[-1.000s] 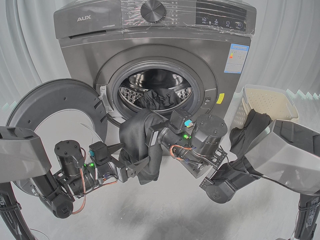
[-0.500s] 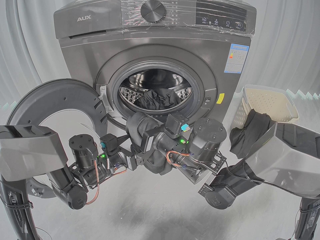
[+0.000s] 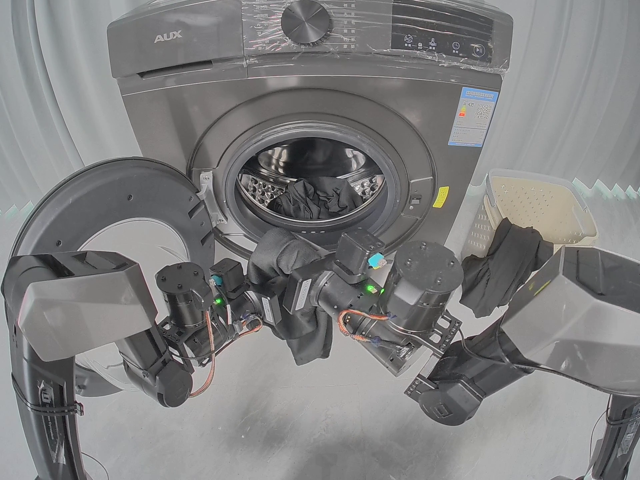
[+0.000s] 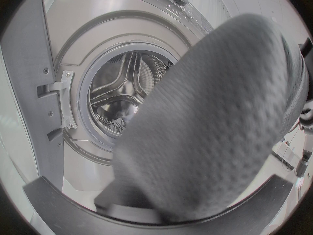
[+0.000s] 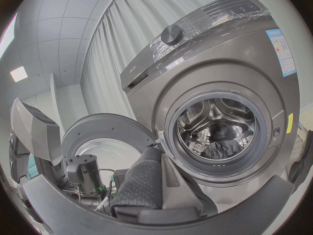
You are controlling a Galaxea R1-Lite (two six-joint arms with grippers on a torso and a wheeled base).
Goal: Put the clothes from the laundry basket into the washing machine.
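Note:
The grey washing machine stands in front of me with its round door swung open to the left. A dark garment lies inside the drum. My right gripper is shut on another dark garment just below the drum opening; the cloth drapes over its fingers and hangs down. My left gripper is pressed against this cloth from the left, and the garment hides its tips. The cream laundry basket stands to the machine's right with dark clothing hanging over its front edge.
The open door's hinge and rim sit close to the left arm. Grey curtains hang behind the machine. Bare light floor lies below both arms.
The left arm has moved right and slightly down until its gripper meets the held garment. The right gripper has shifted slightly, and the hanging cloth is now more bunched below the drum opening.

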